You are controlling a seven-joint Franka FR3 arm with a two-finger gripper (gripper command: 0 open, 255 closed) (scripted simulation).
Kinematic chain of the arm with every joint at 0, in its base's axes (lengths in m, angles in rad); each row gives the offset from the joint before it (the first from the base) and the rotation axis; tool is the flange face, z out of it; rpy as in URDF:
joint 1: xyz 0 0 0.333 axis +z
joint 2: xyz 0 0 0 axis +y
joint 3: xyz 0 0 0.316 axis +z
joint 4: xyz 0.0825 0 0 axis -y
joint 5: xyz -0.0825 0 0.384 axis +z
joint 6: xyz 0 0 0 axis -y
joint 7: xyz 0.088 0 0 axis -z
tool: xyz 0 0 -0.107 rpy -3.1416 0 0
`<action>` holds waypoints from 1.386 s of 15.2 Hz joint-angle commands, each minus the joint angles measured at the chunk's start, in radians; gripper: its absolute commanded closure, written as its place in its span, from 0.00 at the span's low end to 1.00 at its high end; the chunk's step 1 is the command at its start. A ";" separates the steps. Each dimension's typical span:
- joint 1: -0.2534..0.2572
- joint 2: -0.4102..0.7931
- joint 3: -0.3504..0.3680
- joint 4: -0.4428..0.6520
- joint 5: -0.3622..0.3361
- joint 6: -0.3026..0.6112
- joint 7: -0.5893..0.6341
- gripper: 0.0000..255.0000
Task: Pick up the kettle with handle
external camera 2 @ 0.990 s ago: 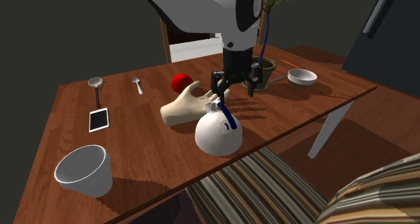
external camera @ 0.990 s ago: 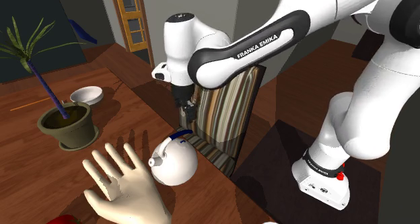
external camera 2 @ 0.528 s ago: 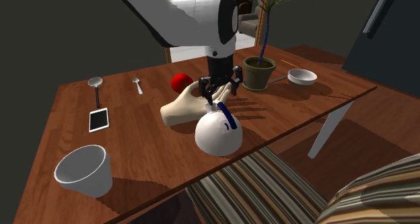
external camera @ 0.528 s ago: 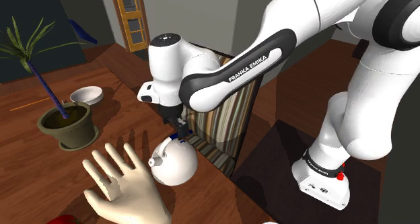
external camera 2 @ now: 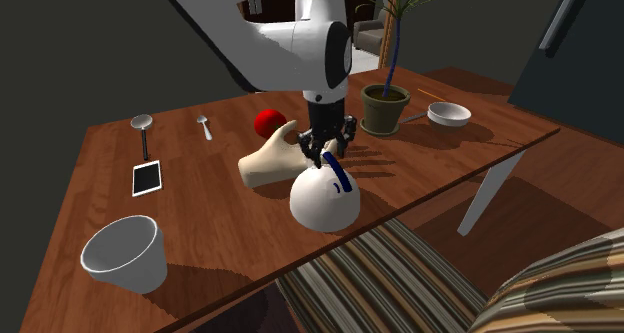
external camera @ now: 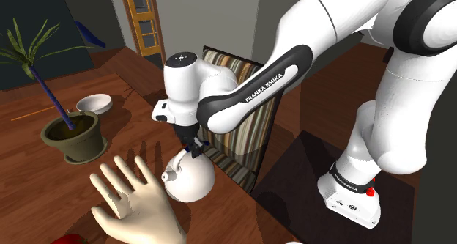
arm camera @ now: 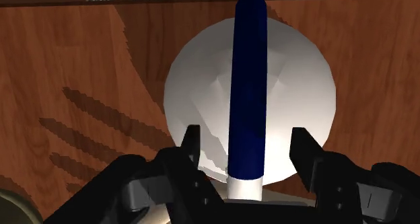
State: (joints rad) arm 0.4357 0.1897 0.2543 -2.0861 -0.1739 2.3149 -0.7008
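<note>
Kettle (external camera 2: 318,203), a smooth, round white body with a short spout and a dark blue handle (arm camera: 248,81) arched over its top, stands on the wooden table (external camera 2: 200,236). It is just beside the pale mannequin hand (external camera: 135,202) and near the edge by the striped chair (external camera: 256,143). Over the last second the gripper (arm camera: 246,134) has come down from above. Its black fingers now stand apart on either side of the handle, touching neither face and clasping nothing. I judge the grasp is only a closing away. The handle looks like a narrow, rigid, glossy bar, so the squeeze should stay centred or the round body may swing.
</note>
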 commanded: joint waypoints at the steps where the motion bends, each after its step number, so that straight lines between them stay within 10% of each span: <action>1: 0.000 0.001 0.000 -0.002 -0.001 0.003 0.001 1.00; 21: -0.005 -0.079 0.008 0.069 0.041 -0.143 -0.036 1.00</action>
State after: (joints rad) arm 0.4300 0.1158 0.2618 -2.0286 -0.1353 2.1868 -0.7352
